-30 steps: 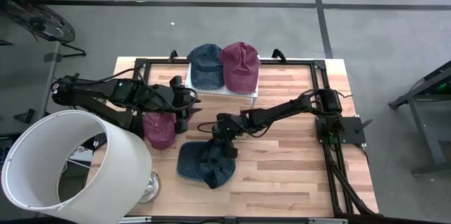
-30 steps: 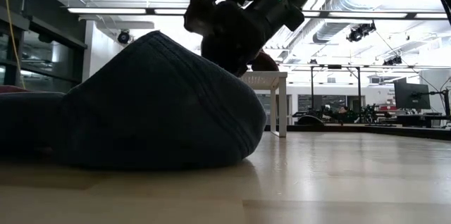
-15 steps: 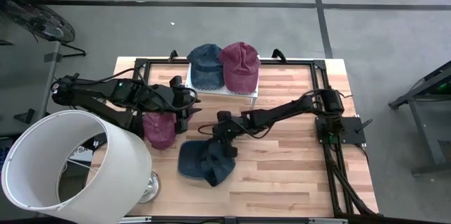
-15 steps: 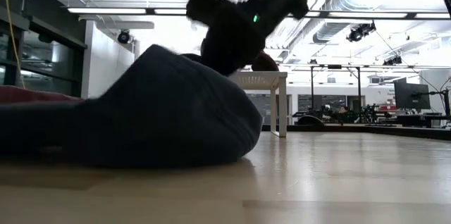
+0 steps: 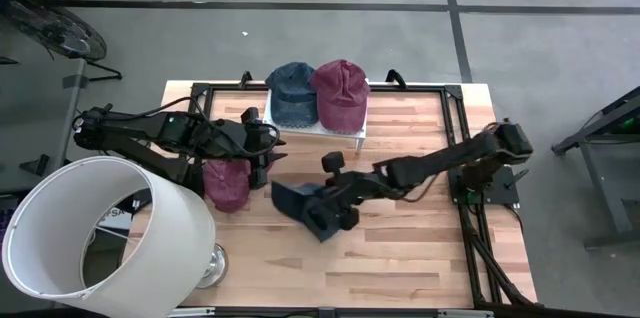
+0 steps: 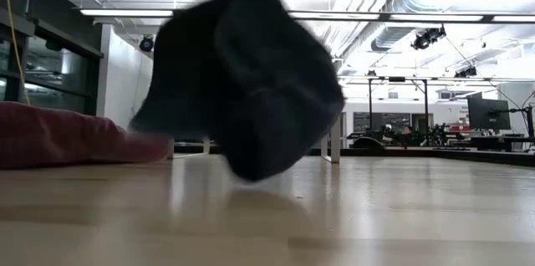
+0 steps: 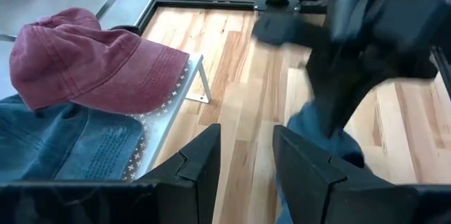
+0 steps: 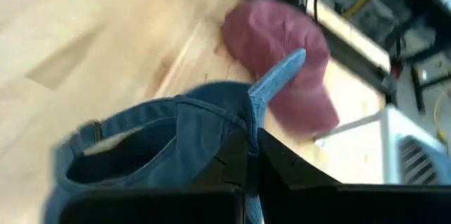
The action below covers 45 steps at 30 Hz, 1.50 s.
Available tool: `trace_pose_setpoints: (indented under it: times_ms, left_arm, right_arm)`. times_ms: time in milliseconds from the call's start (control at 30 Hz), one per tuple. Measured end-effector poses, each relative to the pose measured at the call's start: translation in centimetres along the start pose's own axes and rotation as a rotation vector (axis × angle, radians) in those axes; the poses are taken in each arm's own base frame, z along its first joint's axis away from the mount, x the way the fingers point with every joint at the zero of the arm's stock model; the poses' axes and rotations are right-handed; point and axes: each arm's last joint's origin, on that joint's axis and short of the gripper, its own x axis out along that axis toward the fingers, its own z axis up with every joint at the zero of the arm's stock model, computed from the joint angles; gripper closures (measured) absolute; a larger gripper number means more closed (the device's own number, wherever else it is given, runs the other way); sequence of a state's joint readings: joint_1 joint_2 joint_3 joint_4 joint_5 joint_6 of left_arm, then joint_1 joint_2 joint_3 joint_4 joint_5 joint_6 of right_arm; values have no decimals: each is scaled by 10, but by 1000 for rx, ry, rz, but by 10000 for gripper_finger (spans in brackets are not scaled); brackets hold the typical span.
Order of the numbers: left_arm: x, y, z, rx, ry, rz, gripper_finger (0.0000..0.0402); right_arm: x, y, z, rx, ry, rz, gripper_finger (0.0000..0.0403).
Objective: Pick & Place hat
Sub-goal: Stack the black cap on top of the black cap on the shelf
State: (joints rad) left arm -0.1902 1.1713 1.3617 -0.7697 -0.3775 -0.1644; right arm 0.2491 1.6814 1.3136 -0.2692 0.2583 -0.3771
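Light is even and bright from overhead. In the high view the wooden table (image 5: pixel 400 258) shows soft, short shadows under the arms and beside the white lampshade (image 5: pixel 100 233), with no hard glare. The low view looks into ceiling strip lights (image 6: pixel 125 12) that blow out to white, so the blue hat (image 6: pixel 247 74) in front of them reads as a dark silhouette, heavily smeared by motion blur; the tabletop below carries a pale sheen and a faint blurred reflection. The left wrist view is sharp on the red hat (image 7: pixel 91 62), while the far arm is blurred. The right wrist view is soft throughout, its background streaked and out of focus.
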Motion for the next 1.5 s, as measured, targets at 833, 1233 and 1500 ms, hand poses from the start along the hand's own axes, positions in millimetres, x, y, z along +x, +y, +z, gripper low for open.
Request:
trace_pose_setpoints:
  times_ms: [833,1233,1500]
  left_arm:
    - [0,-3,15,-152,-143,-65,273]
    - [8,-14,41,-165,-375,-193,273]
    - [16,-23,56,-92,-528,-312,273]
  right_arm:
    - [-215,-30,42,-90,-662,-53,399]
    - [-240,-55,59,-201,-1116,-82,400]
    - [-251,-62,62,-255,-1306,-43,400]
